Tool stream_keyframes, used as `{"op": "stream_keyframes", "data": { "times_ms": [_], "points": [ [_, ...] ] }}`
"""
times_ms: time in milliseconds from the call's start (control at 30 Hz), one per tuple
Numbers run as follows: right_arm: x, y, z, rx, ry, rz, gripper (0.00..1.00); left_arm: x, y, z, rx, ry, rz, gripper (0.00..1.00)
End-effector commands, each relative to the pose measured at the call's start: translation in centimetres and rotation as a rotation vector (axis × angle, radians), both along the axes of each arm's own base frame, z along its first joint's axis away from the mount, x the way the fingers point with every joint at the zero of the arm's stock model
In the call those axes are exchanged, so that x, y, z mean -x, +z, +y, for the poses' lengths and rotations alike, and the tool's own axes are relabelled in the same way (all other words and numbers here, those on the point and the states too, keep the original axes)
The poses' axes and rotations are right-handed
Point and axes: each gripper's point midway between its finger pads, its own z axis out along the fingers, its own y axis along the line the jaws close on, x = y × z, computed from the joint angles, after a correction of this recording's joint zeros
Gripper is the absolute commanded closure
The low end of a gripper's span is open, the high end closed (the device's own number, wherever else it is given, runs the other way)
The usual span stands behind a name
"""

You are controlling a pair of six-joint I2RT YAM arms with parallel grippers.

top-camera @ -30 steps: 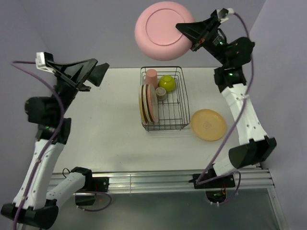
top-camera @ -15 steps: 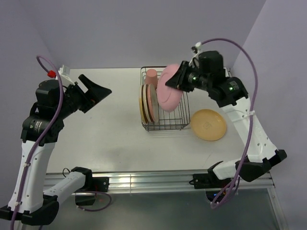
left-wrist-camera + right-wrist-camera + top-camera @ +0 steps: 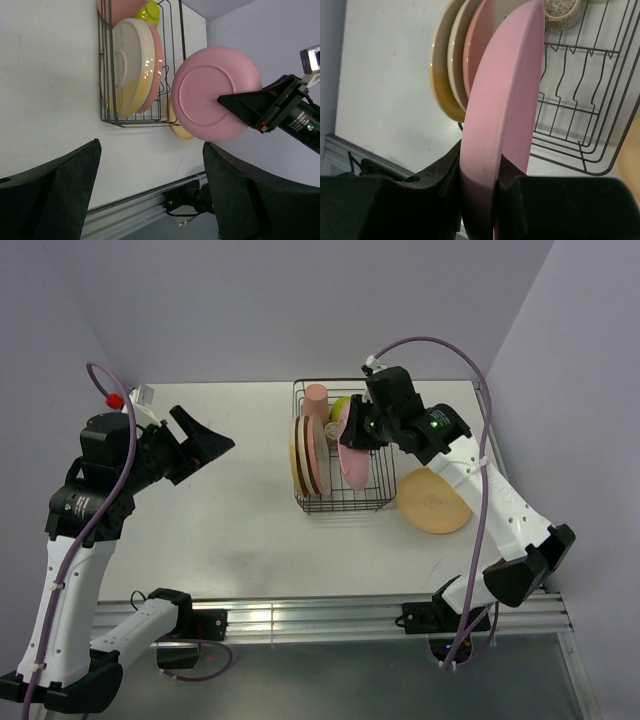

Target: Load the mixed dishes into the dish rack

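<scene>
Gripping the pink plate (image 3: pixel 356 460) by its rim in the right claw (image 3: pixel 479 172), on edge and tilted, over the dish rack (image 3: pixel 340 508). Just beside the racked plates (image 3: pixel 305 455), at their 3 o'clock; free wire slots further toward 3 o'clock. Cannot tell whether touching the rack floor. Holding the left claw (image 3: pixel 150 195) wide open, gripping nothing, over the tabletop (image 3: pixel 220 520), well apart at the rack's 9 o'clock. Left wrist alone: plate's round underside. Right wrist: only its thin edge. Orange-yellow plate (image 3: pixel 435 502) flat at 4 o'clock, outside the rack wall.

Plain pink plate (image 3: pixel 354 452) — black wire rack (image 3: pixel 380 490) — lime-green bowl (image 3: pixel 341 406), orange-yellow plate (image 3: pixel 435 502).
</scene>
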Motion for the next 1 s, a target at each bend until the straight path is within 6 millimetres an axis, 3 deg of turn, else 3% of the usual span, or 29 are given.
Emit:
{"op": "stream_keyframes", "data": {
  "times_ms": [0, 133, 567, 967],
  "points": [
    [-2.2, -0.1, 0.7, 0.024, -0.011, -0.073, 1.0, 0.3, 0.6, -0.2, -0.003, -0.034, -0.042, 0.11],
    [-3.1, -1.6, 1.9, 0.009, -0.001, -0.048, 1.0, 0.5, 0.4, -0.4, 0.005, -0.044, -0.038, 0.11],
    [-5.3, -3.9, 4.0, -0.024, -0.022, -0.001, 1.0, 1.5, -0.2, -0.4, 0.021, -0.052, -0.033, 0.11],
    [-6.1, -8.5, 3.1, 0.061, -0.093, 0.056, 1.0, 2.1, -0.5, -0.3, 0.024, -0.053, -0.03, 0.11]
  ]
}}
